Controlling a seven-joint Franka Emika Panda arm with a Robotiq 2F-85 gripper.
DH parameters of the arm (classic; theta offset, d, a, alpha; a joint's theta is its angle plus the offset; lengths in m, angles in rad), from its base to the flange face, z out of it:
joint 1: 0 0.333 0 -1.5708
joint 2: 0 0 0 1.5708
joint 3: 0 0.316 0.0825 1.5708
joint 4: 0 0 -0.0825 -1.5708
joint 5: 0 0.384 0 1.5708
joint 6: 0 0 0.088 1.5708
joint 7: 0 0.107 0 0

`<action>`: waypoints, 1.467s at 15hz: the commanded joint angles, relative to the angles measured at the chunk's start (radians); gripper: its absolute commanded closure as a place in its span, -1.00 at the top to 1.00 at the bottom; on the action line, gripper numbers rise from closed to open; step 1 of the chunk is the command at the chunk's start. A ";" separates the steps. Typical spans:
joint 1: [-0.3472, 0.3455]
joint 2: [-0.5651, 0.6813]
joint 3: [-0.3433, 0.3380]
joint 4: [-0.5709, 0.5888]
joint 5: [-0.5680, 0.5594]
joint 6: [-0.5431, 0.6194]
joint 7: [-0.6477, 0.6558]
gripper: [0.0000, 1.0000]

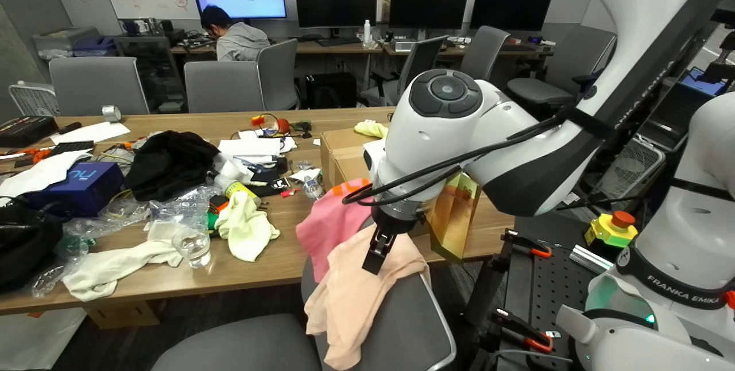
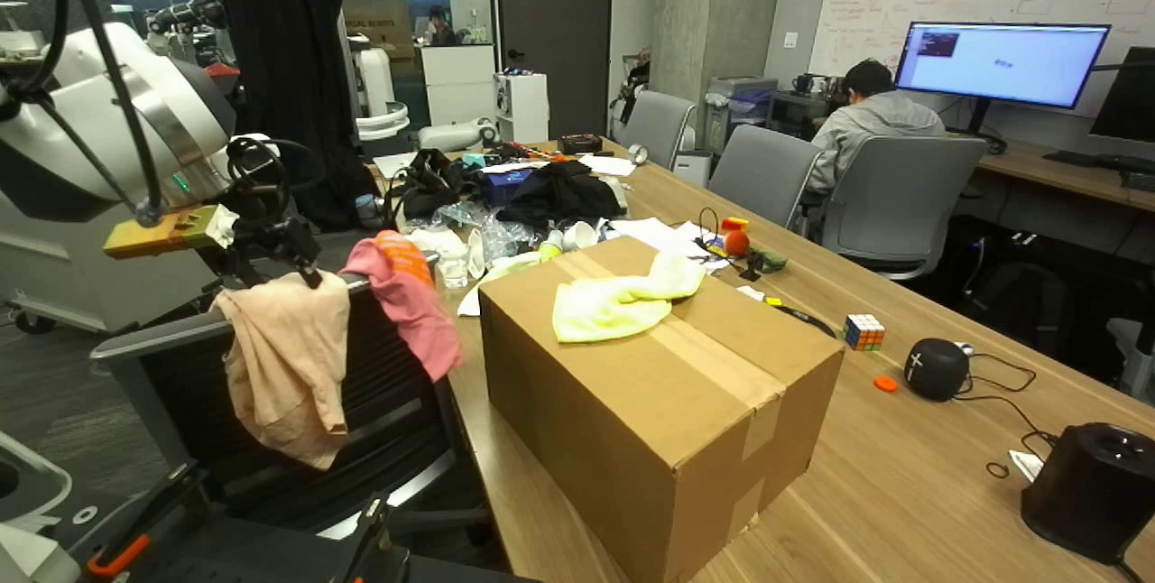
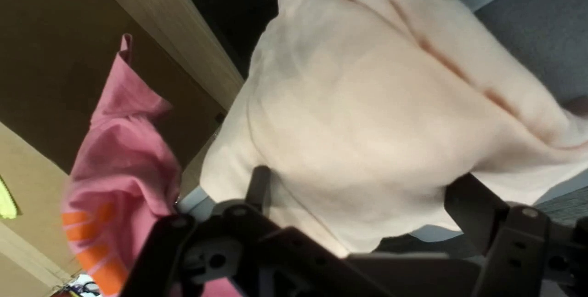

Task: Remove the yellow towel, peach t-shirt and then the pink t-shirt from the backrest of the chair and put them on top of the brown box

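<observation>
- The tool [image 3: 363, 177] is at the top of the backrest of the chair [image 1: 410, 325], its fingers [image 3: 473, 209] spread wide in the wrist view and gripping nothing.
- Between those fingers shows the peach t-shirt [image 1: 356, 290], draped over the backrest and hanging down both its faces; whether they touch it, I cannot tell.
- The pink t-shirt [image 2: 411, 312], with orange markings, hangs over the same backrest, at the end nearer the desk [image 2: 902, 448].
- The yellow towel [image 2: 605, 308] lies loosely across the taped top of the brown box [image 2: 568, 411], which stands on the desk near the chair.
- A yellow-green cloth [image 1: 244, 227] lies on the desk near a glass [image 1: 194, 249].
</observation>
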 commanded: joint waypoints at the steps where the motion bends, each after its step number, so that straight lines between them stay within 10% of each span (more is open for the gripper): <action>1: 0.001 0.036 -0.011 0.035 -0.035 -0.035 0.026 0.35; 10: 0.002 -0.018 0.005 0.047 0.035 -0.041 -0.025 -0.98; 17: 0.119 -0.181 -0.040 0.052 0.450 -0.030 -0.302 -0.94; 22: 0.165 -0.307 -0.050 0.180 0.669 -0.255 -0.496 -0.94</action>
